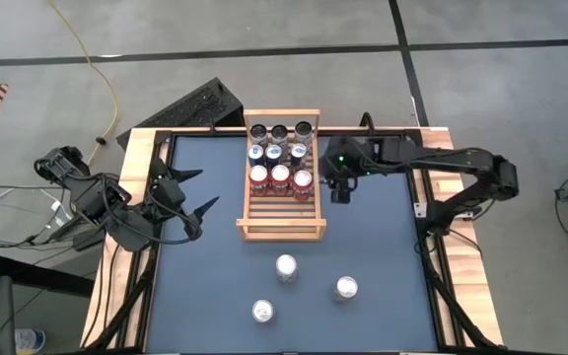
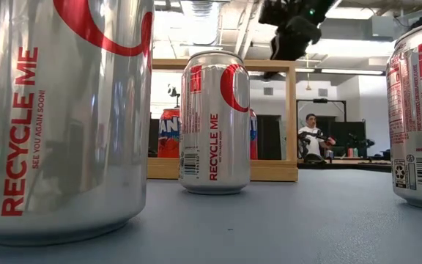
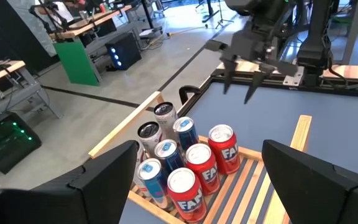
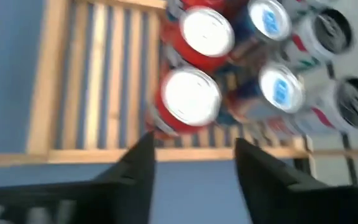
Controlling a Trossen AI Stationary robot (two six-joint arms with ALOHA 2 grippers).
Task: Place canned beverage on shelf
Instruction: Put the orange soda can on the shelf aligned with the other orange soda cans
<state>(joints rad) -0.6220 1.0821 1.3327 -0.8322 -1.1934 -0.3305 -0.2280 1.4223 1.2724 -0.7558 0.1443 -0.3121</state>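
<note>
High view: shelf [image 1: 281, 229] long axis runs near–far, cans upright; right tool [image 1: 339, 194] beside it — fingers apart.

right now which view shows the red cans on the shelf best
Left wrist view: all three red cans show, labels included. High view gives only their tops; right wrist shows two; low view mostly hides them behind a silver can.

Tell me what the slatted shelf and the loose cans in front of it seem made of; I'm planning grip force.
The shelf looks like unfinished light wood: pale, matte, thin parallel slats with raised end rails. The three loose cans look like thin metal, probably aluminium: glossy silver walls with reflections and red print in the low view.
</note>
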